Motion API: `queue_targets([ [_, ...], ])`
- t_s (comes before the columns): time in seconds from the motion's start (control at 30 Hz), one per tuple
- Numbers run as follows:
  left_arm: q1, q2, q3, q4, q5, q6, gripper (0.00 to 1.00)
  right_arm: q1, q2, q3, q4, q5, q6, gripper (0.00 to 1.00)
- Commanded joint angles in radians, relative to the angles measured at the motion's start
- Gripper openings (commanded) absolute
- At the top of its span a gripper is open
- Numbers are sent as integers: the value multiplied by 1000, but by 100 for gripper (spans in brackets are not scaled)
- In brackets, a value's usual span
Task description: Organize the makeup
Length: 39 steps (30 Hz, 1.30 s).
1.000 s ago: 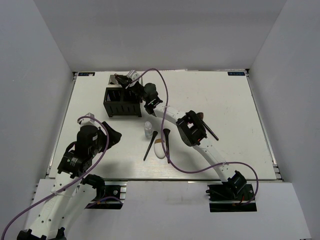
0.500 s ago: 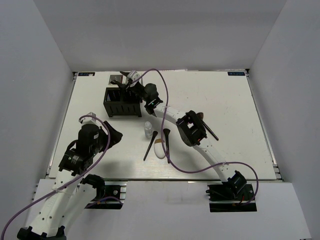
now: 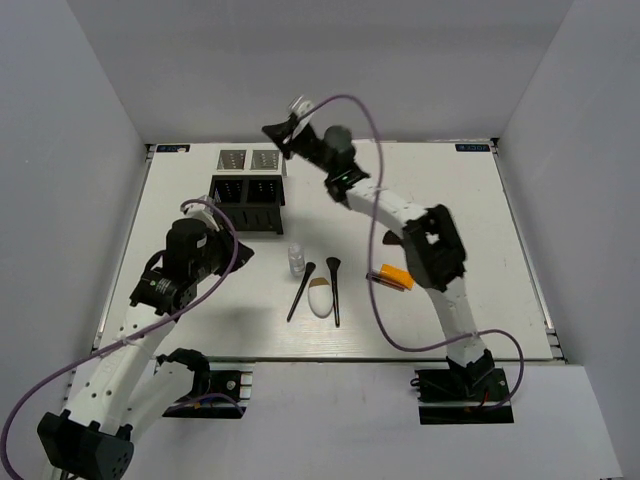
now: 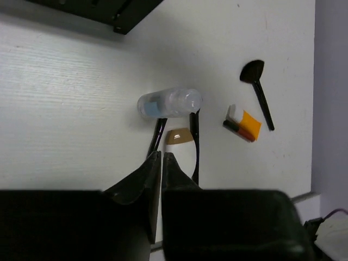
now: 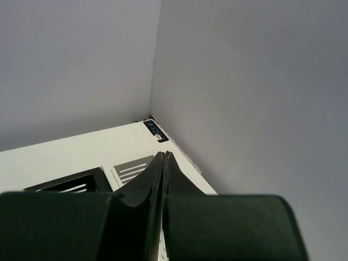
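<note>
R gripper (image 5: 165,154) hovering high by black box (image 3: 247,200), fingers pressed together, empty. L gripper (image 4: 161,155) likewise closed, gripping nothing, sitting nr clear bottle (image 4: 169,103); brushes (image 3: 334,290), sponge (image 3: 320,298), orange tube (image 3: 392,277) lying on table (image 3: 450,200).

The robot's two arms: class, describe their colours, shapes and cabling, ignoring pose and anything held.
The left arm and right arm share white tubular links, black joint housings and black bases. A loose purple cable runs along each. The left gripper and right gripper have black fingers tapering to thin tips.
</note>
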Motion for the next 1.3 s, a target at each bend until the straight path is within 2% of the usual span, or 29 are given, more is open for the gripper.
queue_targets([
  [0.0, 0, 37, 48, 98, 106, 51, 15, -100, -304, -50, -313, -173, 61, 0],
  [0.03, 0, 42, 42, 115, 113, 51, 12, -146, -341, -62, -547, -297, 35, 0],
  [0.07, 0, 45, 36, 125, 122, 51, 6, -158, -407, -77, -675, -371, -11, 0],
  [0.1, 0, 46, 31, 132, 136, 51, 4, -170, -438, -76, -855, -441, -167, 0],
  [0.13, 0, 45, 18, 142, 142, 50, 2, -193, -488, -74, -1143, -498, -262, 21],
  [0.17, 0, 45, 13, 145, 147, 51, 1, -198, -512, -82, -1287, -506, -352, 32],
  [0.2, 0, 42, 8, 149, 153, 51, 2, -201, -538, -94, -1419, -508, -506, 40],
  [0.23, 0, 29, 4, 146, 152, 51, 6, -218, -590, -115, -1595, -491, -546, 47],
  [0.27, 0, 25, 4, 139, 149, 51, 12, -223, -616, -149, -1647, -483, -565, 48],
  [0.3, 0, 19, 5, 126, 140, 51, 30, -238, -647, -227, -1694, -477, -588, 48],
  [0.37, 0, 0, 8, 107, 132, 53, 47, -253, -729, -315, -1771, -448, -635, 48],
  [0.4, 0, -4, 10, 90, 127, 56, 63, -261, -757, -412, -1775, -436, -637, 49],
  [0.43, 0, -12, 11, 83, 126, 59, 71, -261, -800, -454, -1782, -413, -652, 52],
  [0.5, 0, -20, 19, 55, 129, 65, 74, -263, -828, -568, -1784, -373, -651, 56],
  [0.53, 0, -26, 17, 50, 127, 67, 75, -260, -842, -597, -1779, -353, -637, 60],
  [0.7, 0, -64, 11, 12, 104, 68, 76, -247, -807, -680, -1727, -208, -569, 63],
  [0.77, 0, -89, 2, 1, 93, 61, 76, -217, -779, -700, -1730, -186, -563, 63],
  [0.9, 0, -129, -13, -19, 81, 42, 76, -168, -758, -752, -1615, -76, -491, 60],
  [1.03, 0, -164, -21, -40, 61, 32, 76, -140, -690, -742, -1583, -22, -434, 55],
  [1.27, 0, -189, -29, -51, 60, 22, 75, -106, -641, -745, -1509, 79, -375, 53],
])
